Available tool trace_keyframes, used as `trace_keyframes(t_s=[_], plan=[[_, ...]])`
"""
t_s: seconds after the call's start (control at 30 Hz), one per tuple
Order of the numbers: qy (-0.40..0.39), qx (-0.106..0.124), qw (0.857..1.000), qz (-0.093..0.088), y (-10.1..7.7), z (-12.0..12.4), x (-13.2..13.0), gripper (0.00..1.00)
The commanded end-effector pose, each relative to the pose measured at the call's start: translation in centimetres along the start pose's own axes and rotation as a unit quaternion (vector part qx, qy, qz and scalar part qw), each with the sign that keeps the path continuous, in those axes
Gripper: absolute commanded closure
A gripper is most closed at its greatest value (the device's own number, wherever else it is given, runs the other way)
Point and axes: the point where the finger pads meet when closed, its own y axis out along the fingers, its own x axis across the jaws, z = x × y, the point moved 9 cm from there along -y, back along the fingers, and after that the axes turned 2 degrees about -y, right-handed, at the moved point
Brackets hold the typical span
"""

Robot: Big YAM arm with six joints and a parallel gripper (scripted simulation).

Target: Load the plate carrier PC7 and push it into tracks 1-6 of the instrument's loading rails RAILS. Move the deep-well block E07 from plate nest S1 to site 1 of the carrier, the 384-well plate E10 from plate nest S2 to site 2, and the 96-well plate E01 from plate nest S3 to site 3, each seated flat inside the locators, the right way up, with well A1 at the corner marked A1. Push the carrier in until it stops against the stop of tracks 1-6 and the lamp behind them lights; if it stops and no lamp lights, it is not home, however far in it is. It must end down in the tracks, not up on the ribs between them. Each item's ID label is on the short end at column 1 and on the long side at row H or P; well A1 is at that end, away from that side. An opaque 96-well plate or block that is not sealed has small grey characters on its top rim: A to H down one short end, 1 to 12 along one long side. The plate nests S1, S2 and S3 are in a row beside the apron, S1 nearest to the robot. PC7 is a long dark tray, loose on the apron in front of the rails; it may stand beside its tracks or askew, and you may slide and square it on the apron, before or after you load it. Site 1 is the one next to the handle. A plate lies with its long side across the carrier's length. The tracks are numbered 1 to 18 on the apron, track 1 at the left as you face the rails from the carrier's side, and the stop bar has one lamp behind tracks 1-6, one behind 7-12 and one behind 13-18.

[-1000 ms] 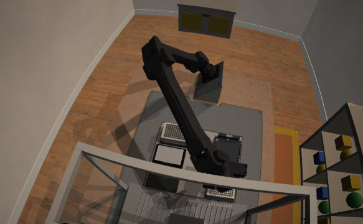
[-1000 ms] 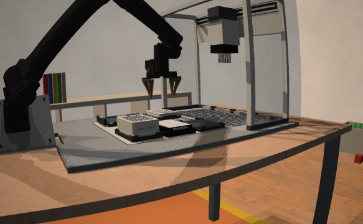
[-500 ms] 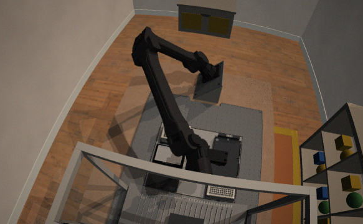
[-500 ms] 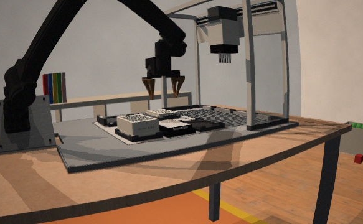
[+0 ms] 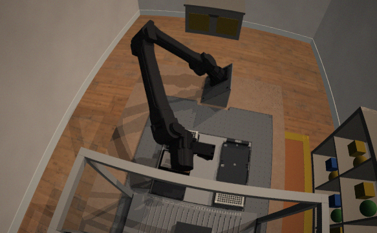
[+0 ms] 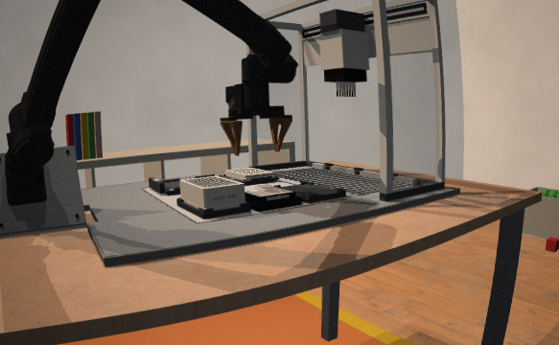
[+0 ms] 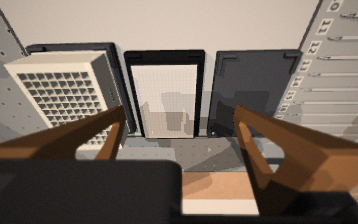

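My gripper (image 7: pixel 179 111) is open and empty, and hangs well above the row of plate nests (image 6: pixel 256 136). In the wrist view the cream deep-well block E07 (image 7: pixel 62 92) sits in the left nest. The pale 384-well plate E10 (image 7: pixel 166 100) lies in the middle nest, straight below my fingers. The right nest S3 (image 7: pixel 252 92) is dark and empty. In the top view the dark carrier PC7 (image 5: pixel 234 160) lies on the apron, with the white 96-well plate E01 (image 5: pixel 228 199) on its end nearest the rails. My arm hides most of the nests there.
The ribbed loading rails (image 5: pixel 188 217) with numbered tracks (image 7: pixel 330 75) lie beyond the apron under a grey frame (image 5: pixel 191 182). A pipetting head (image 6: pixel 343 48) hangs inside the frame. The arm's base plate (image 6: pixel 36 192) stands at the table's end away from the rails.
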Motion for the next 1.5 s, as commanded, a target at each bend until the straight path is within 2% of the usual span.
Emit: trace_keyframes(t_s=[0.0,0.13,0.17,0.2,0.27,0.3,0.43,0.47,0.5,0.53,0.77,0.83,0.87,0.93,0.97,1.1,1.2,1.23,1.27,1.3,1.4,1.47], plan=[[0.003,0.000,1.000,0.008,-0.3,3.2,0.6,0.00],[0.003,0.000,1.000,0.007,-0.3,5.5,1.8,0.00],[0.002,0.000,1.000,0.006,-0.3,5.5,1.8,0.00],[-0.012,0.000,1.000,0.020,-1.7,4.1,1.8,0.00],[-0.012,0.000,1.000,0.020,-1.7,4.1,1.8,0.00],[-0.018,-0.001,1.000,0.014,-1.1,3.3,1.1,0.00],[-0.020,0.000,1.000,0.013,-1.1,3.3,1.2,0.00],[-0.015,0.000,1.000,0.005,0.2,3.7,1.6,0.00],[0.002,-0.001,1.000,0.006,0.4,5.3,1.7,0.00],[0.004,-0.001,1.000,0.008,0.5,5.5,1.8,0.00],[-0.008,0.001,1.000,-0.004,3.4,4.3,1.6,0.00],[-0.008,0.001,1.000,-0.004,3.4,4.3,1.6,0.00],[-0.010,0.001,1.000,0.022,1.2,4.1,1.6,0.00],[0.000,0.000,1.000,0.007,3.3,5.1,1.7,0.00],[-0.005,0.001,1.000,0.000,4.1,4.7,1.7,0.00],[-0.009,0.001,1.000,-0.004,5.5,4.3,1.7,0.00],[-0.002,0.001,1.000,0.002,5.8,4.9,1.7,0.00],[-0.001,0.000,1.000,0.012,4.6,4.7,1.1,0.00],[-0.001,0.000,1.000,0.012,4.6,4.7,1.1,0.00],[-0.010,0.001,1.000,0.022,3.8,4.2,1.5,0.00],[-0.011,0.001,1.000,0.022,3.9,4.1,1.5,0.00],[-0.021,0.001,1.000,0.011,4.6,3.1,1.2,0.00]])
